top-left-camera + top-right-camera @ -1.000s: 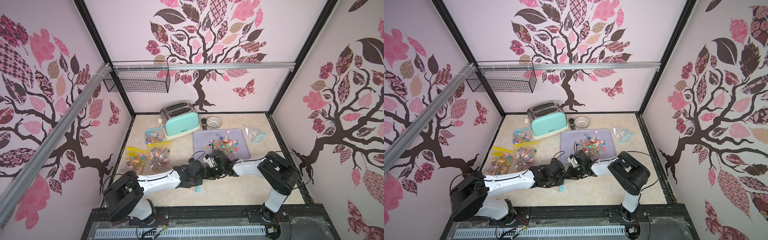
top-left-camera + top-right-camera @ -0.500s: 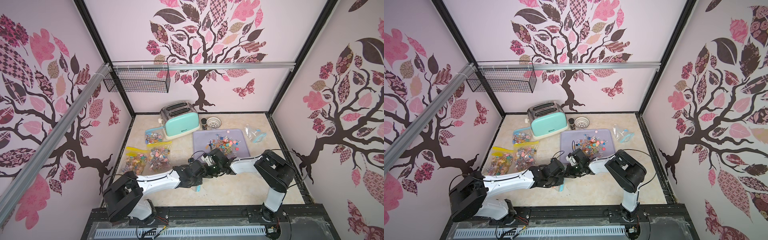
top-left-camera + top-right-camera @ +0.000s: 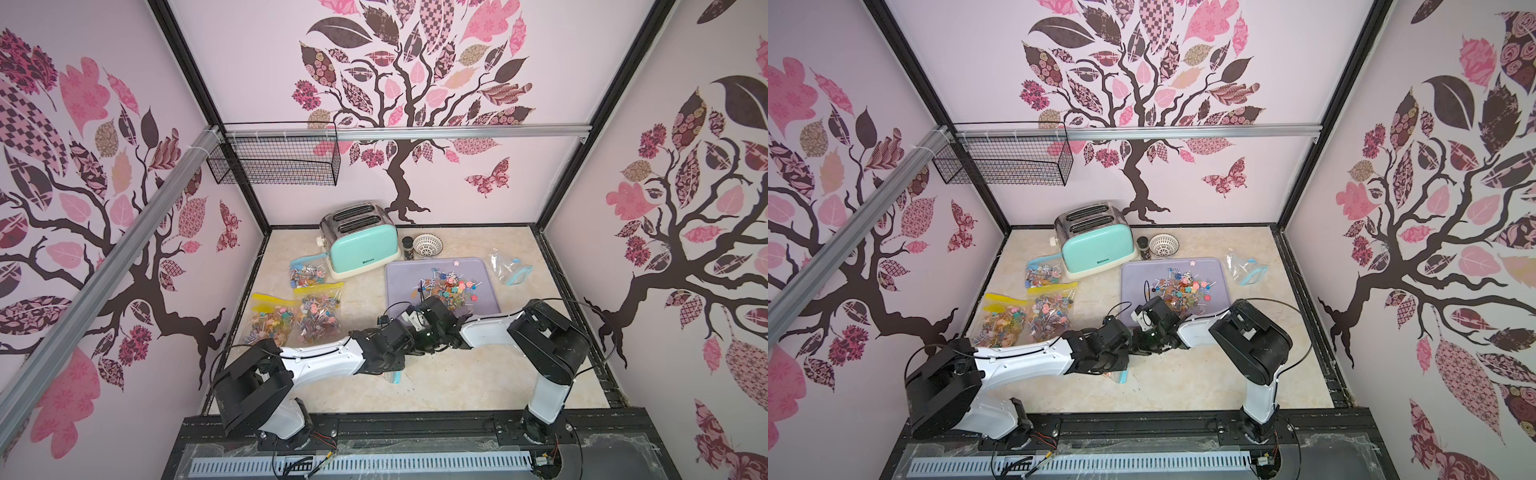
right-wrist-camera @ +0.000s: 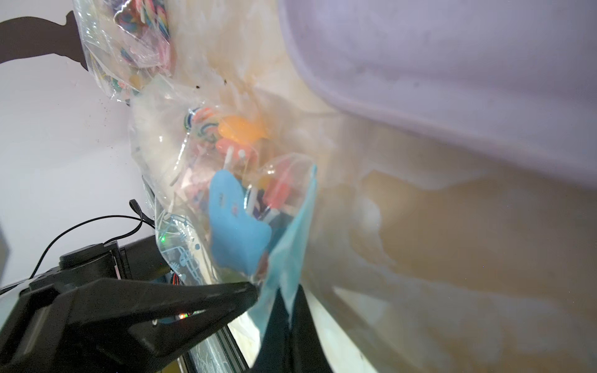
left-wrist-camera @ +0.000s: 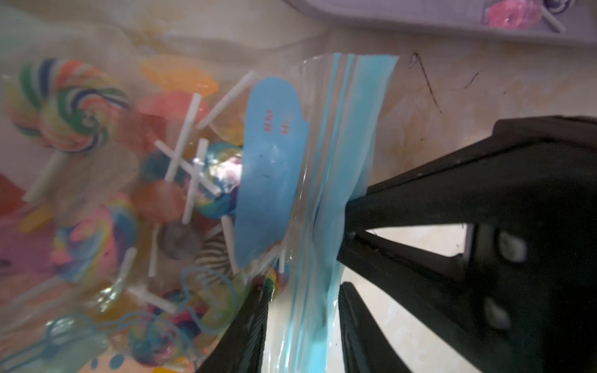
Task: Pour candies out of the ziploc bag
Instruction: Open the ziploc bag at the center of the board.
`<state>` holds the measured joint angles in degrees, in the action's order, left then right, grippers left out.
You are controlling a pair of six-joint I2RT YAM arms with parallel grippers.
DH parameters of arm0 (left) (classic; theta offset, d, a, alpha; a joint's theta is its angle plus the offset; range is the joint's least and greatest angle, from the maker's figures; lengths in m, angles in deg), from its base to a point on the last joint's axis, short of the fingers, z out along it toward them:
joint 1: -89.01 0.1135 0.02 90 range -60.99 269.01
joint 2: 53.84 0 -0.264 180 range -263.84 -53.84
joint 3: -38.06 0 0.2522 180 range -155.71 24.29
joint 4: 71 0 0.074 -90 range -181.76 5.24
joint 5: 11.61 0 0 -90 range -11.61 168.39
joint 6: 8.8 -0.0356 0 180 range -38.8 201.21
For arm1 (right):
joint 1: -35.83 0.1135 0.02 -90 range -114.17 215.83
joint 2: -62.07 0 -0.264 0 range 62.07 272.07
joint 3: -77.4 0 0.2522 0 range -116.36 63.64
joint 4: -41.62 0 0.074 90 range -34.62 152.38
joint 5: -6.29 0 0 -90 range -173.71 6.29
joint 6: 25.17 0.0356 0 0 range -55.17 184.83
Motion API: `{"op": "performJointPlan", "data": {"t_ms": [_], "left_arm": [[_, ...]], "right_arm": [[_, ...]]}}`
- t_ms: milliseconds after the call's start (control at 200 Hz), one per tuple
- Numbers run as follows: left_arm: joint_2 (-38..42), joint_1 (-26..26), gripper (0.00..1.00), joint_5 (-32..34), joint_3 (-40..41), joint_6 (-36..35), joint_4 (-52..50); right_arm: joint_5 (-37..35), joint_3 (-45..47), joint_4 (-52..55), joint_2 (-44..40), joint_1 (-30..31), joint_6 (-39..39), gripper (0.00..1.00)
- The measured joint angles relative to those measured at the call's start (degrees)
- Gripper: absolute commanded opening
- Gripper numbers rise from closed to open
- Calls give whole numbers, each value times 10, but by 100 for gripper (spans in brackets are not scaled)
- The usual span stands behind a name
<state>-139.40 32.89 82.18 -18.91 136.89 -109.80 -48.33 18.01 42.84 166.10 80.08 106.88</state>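
Clear ziploc bag (image 5: 274, 161) with a blue zip strip along the mouth and a blue label patch. Stuffed with candies (image 5: 74, 106): swirled, orange and pink lollipop heads on short white sticks. Found between the two wrists, by the near left corner of the lilac tray (image 3: 486, 266) on the bench (image 3: 457, 386), mostly hidden in both top views. Clamped at the zip strip by the right end effector (image 4: 287, 306), fingers pressed together on it. Straddled by the left end effector (image 5: 303, 290), fingers apart with the strip loose between them. On the tray, a heap of loose sweets (image 3: 446, 289). Left of it, three filled bags (image 3: 318, 311); right of it, a crumpled clear bag (image 3: 509, 268).
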Motion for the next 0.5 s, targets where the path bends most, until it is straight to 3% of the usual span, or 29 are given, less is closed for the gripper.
{"op": "performJointPlan", "data": {"t_ms": [500], "left_arm": [[-32,4,22,15,-28,-18,-14]], "right_arm": [[-1,3,-2,0,0,-1,0]]}}
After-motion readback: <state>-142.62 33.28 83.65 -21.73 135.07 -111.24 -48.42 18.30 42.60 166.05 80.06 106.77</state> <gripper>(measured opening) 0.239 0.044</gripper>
